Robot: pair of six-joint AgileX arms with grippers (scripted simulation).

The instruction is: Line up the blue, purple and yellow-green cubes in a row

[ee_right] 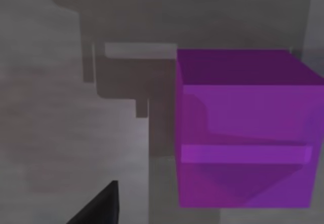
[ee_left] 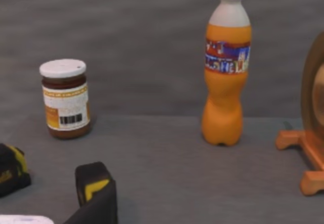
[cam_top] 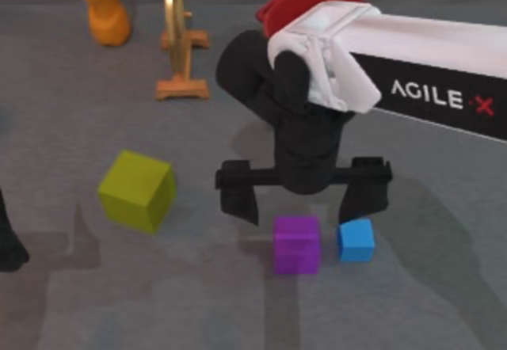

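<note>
— What sits around your working area?

— At the far edge of the table point(cam_top: 71, 302), toward the left in the top view, stands an orange soda bottle point(cam_top: 104, 5), and just beside it a wooden stand holding an upright golden ring point(cam_top: 180, 37). My left wrist camera also shows a brown jar with a white lid point(ee_left: 65, 98) near that bottle, well apart from the cubes.

— And the cubes themselves?

— The purple cube point(cam_top: 297, 244) and the blue cube point(cam_top: 356, 240) sit just beside each other near the middle, with a narrow gap between them. The yellow-green cube point(cam_top: 137, 190) lies well apart from them to the left, turned at an angle to the other two.

— Where is your right gripper?

— My right gripper point(cam_top: 303, 201) hangs over the purple cube, its fingers spread wide apart and holding nothing. One finger point(cam_top: 239, 199) is to the cube's left; the other looks to be just behind the blue cube, so that cube is close to it.

— And the left arm?

— My left gripper point(cam_top: 9, 247) is parked at the table's left edge; its fingers stand apart, empty.
</note>
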